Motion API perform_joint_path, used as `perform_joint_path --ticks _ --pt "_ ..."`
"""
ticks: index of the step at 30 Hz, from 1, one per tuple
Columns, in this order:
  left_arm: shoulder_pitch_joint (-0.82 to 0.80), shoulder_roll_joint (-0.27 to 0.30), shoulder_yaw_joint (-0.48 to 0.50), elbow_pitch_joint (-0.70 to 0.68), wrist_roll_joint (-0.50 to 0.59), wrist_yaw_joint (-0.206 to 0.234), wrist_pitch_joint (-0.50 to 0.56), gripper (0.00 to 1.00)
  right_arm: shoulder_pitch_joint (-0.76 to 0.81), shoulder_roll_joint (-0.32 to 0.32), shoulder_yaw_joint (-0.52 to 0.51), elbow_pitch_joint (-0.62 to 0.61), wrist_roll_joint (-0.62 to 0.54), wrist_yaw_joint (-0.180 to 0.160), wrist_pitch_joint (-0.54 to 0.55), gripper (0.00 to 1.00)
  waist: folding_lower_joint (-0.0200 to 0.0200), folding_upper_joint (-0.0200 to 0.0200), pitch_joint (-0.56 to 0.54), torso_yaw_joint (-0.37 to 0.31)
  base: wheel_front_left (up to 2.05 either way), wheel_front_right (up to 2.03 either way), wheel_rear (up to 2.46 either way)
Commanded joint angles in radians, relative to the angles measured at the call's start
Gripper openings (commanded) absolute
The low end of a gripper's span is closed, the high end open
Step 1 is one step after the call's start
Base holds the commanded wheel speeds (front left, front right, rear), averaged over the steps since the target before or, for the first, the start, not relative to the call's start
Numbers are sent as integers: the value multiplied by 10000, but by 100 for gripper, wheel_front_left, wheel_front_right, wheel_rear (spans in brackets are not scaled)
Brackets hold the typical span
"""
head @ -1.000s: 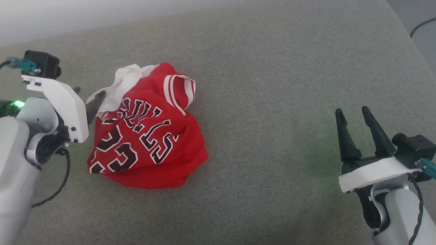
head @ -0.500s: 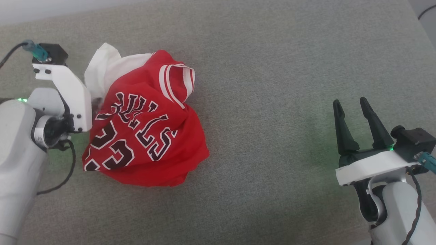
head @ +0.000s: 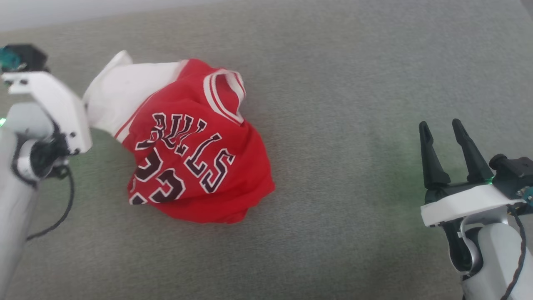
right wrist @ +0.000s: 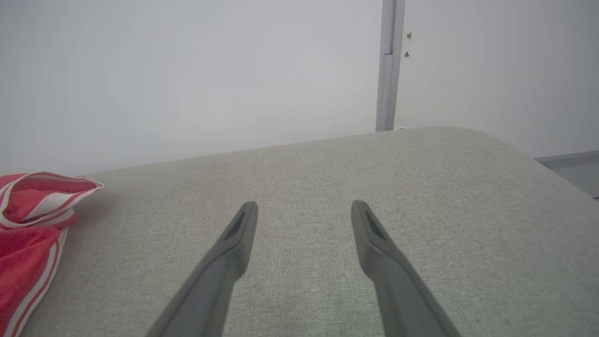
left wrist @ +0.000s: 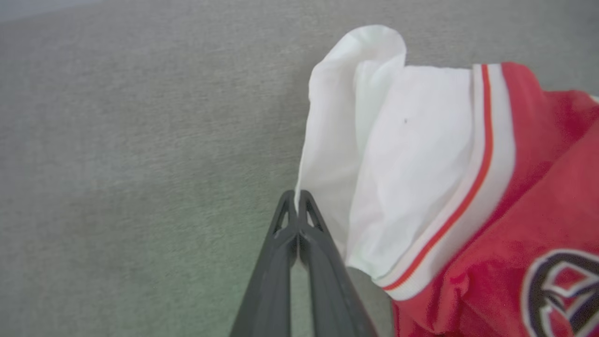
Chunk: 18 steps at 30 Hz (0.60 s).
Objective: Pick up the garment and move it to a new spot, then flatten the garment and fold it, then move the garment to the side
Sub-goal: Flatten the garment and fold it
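The desk [head: 354, 83] is covered with a grey-green woven fabric. Its far edge is rounded and looks soft. Behind this edge stands a plain white wall [right wrist: 187, 84]. Just right of centre a narrow grey vertical strip [right wrist: 387, 70] goes up the wall. Past the right corner of the desk a bit of grey floor [right wrist: 585, 175] is visible. The light is soft and even, and a weak green glow [head: 395, 183] lies on the fabric at the right.

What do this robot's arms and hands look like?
Pale grey-white arms. The left hand and right hand each have two long, tapered dark fingers on a white bracket carrying a black box with a teal plug. A black cable trails by each wrist.
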Motion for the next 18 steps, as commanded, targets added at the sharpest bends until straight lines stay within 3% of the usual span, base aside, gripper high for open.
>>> perform_joint_path --ticks 1,12,18 --pt "315 138 135 -108 -107 102 -85 0 114 -9 -22 -61 -69 -3 -31 100 0 0 -129 206 0 0 0" --pt "3149 947 833 -1011 -766 939 -156 0 256 -123 -63 -64 -130 -3 -31 100 0 0 -474 852 0 0 0" --pt "4197 738 986 -737 -1144 1177 -234 0 177 -149 32 -8 -119 -3 -31 100 0 0 -551 994 0 0 0"
